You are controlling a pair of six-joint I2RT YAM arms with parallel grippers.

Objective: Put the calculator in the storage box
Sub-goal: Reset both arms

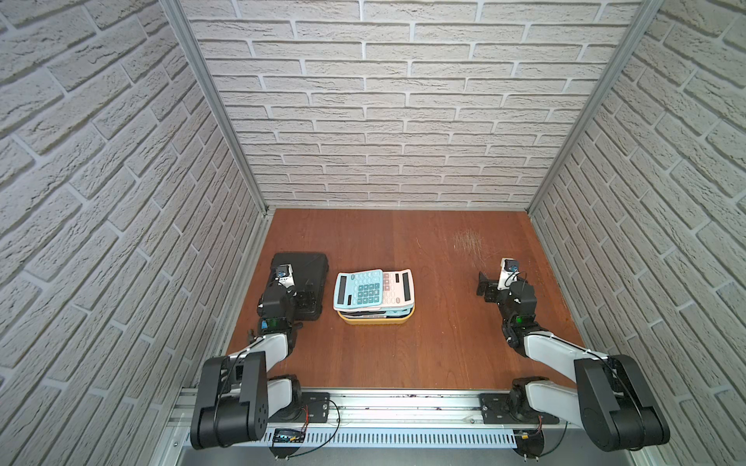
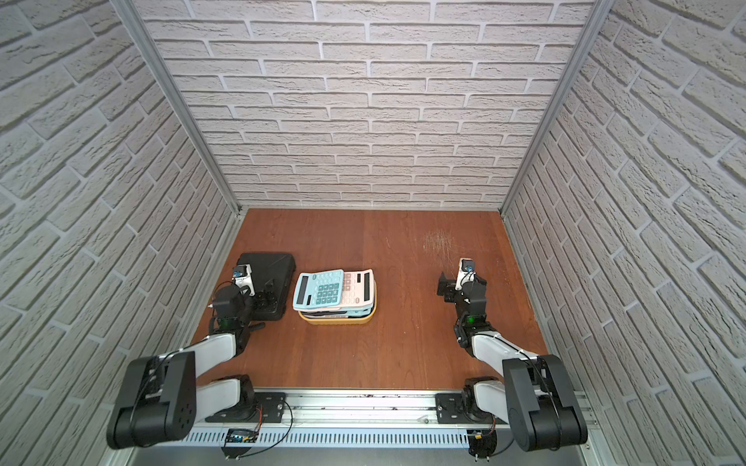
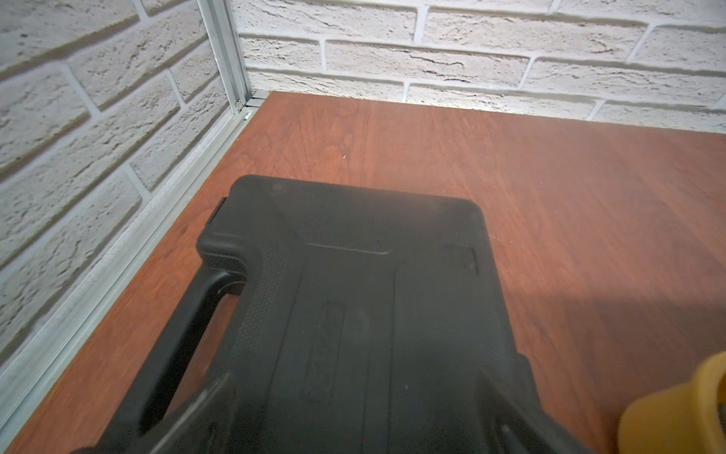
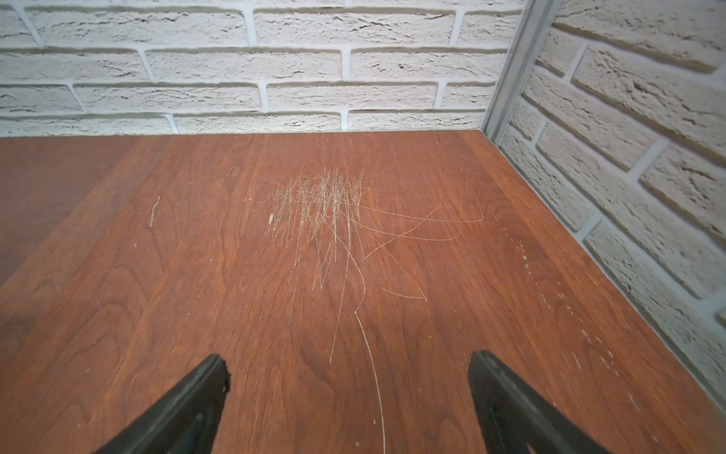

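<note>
The yellow storage box [image 1: 377, 321] [image 2: 339, 321] stands mid-table in both top views, with a stack of calculators rising above its rim. A light blue calculator [image 1: 359, 288] [image 2: 321, 288] lies on top, shifted left and overhanging. A pink calculator [image 1: 399, 286] [image 2: 361, 284] lies under it. My left gripper [image 1: 305, 299] [image 2: 266, 298] [image 3: 353, 408] hovers open over the black hard case [image 3: 353, 275], left of the box, holding nothing. A corner of the storage box [image 3: 675, 412] shows in the left wrist view. Far right of the box, my right gripper [image 1: 484, 288] [image 2: 444, 289] [image 4: 347, 369] is open over bare wood.
The black hard case [image 1: 302, 262] [image 2: 268, 262] lies shut by the left wall, its handle towards that wall. A scratched patch [image 4: 322, 204] marks the wooden table beyond the right gripper. Brick-pattern walls enclose three sides. A metal rail [image 1: 403, 403] runs along the front.
</note>
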